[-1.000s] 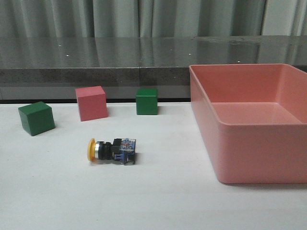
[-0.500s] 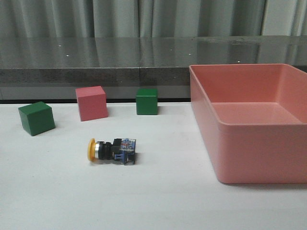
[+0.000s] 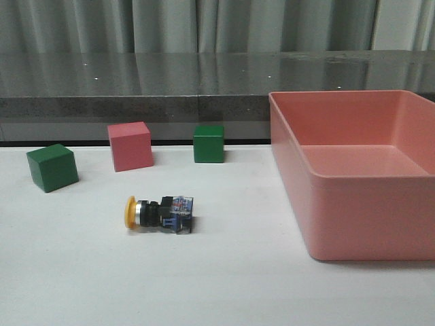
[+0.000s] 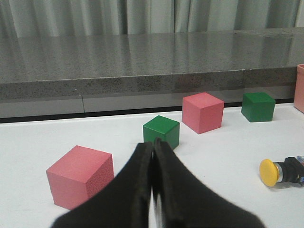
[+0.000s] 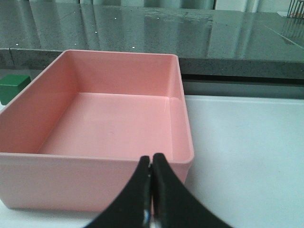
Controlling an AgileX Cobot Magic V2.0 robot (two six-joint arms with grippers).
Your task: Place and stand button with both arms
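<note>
The button (image 3: 159, 213) lies on its side on the white table, yellow cap pointing left, clear-blue base to the right. The left wrist view shows it too, as the button (image 4: 281, 171) at that picture's right edge. My left gripper (image 4: 153, 142) is shut with nothing between its black fingers, well short of the button, with cubes ahead of it. My right gripper (image 5: 151, 159) is shut and empty too, just in front of the pink bin's near wall. Neither arm shows in the front view.
A large pink bin (image 3: 319, 204) stands on the right, empty inside. Near the table's back stand a green cube (image 3: 51, 167), a pink cube (image 3: 130, 146) and a second green cube (image 3: 208, 143). Another pink cube (image 4: 80, 175) sits close to the left gripper.
</note>
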